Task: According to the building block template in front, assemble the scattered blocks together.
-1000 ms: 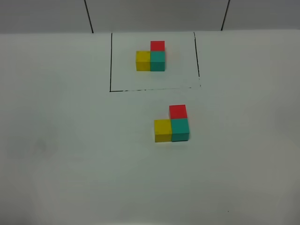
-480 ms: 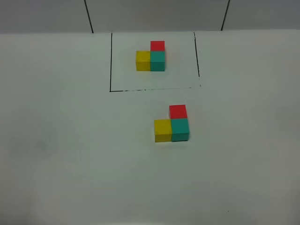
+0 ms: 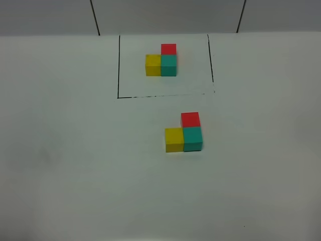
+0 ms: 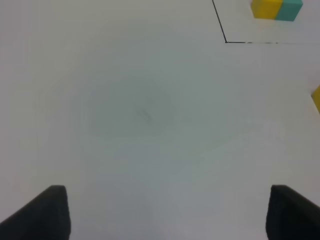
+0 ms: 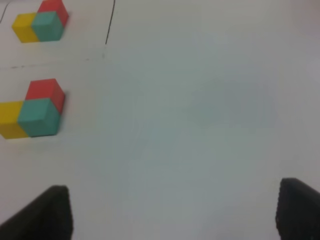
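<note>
Nothing has moved: scattered blocks (image 3: 183,132) sit joined below the template (image 3: 161,62), both end effectors released, empty.

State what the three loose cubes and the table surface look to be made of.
Scattered blocks: yellow cube, teal cube and red cube have flat, even colour, crisp edges and no grain or glare, so likely painted wood or matte plastic; the look leaves it open. Table: smooth, uniform white with a faint sheen, probably laminate or coated board.
</note>
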